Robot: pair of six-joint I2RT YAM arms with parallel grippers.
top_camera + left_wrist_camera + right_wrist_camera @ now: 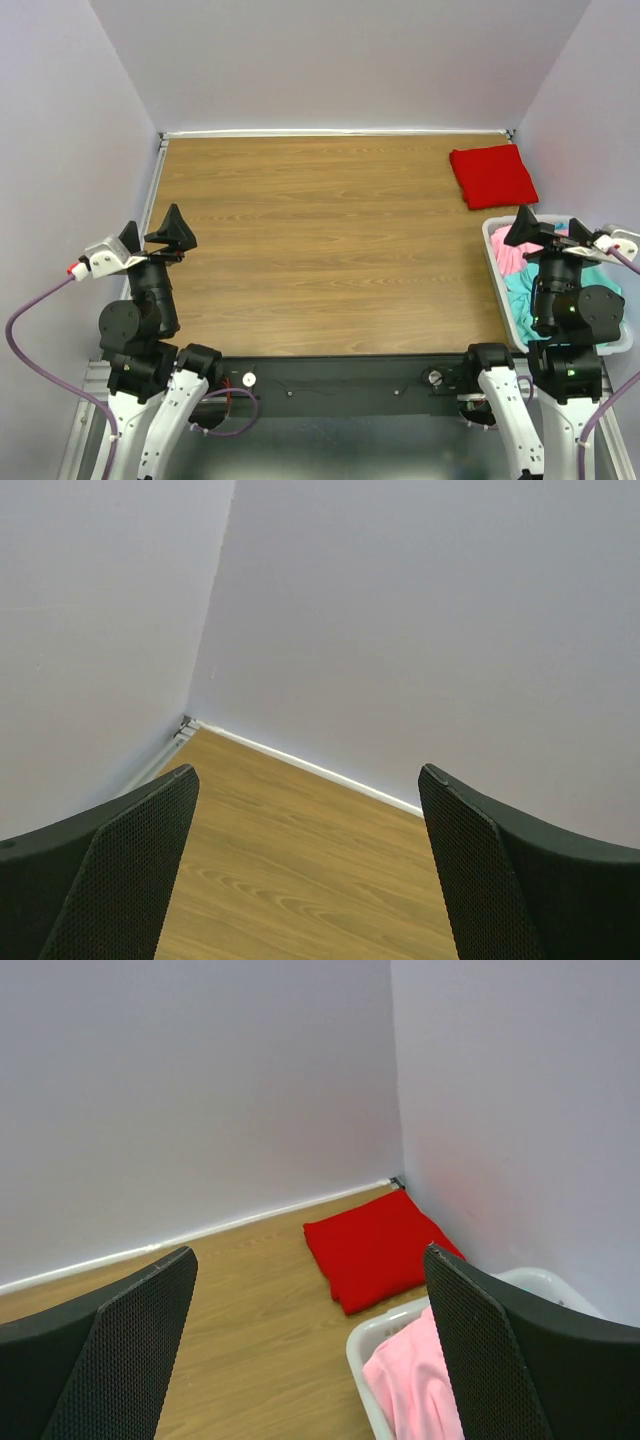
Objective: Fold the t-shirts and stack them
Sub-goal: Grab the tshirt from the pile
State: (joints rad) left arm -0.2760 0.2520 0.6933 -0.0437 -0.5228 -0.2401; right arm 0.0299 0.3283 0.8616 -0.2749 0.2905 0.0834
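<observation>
A folded bright red t-shirt [492,175] lies at the far right corner of the wooden table [320,250]; the right wrist view shows the red t-shirt [378,1245] beyond the basket. A pink t-shirt [508,260] and an aqua-teal t-shirt [522,297] lie crumpled in the white basket [498,272]; the pink t-shirt [420,1380] shows there up close. My right gripper [537,228] hangs open above the basket, holding nothing. My left gripper [158,236] is raised at the table's left edge, open and empty. In the left wrist view my left gripper [310,780] faces bare wood.
Grey walls close in the table on the left, far and right sides, with a white rail [330,132] along the far edge. The basket rim [390,1328] stands well below the right fingers. Both arm bases sit at the near edge.
</observation>
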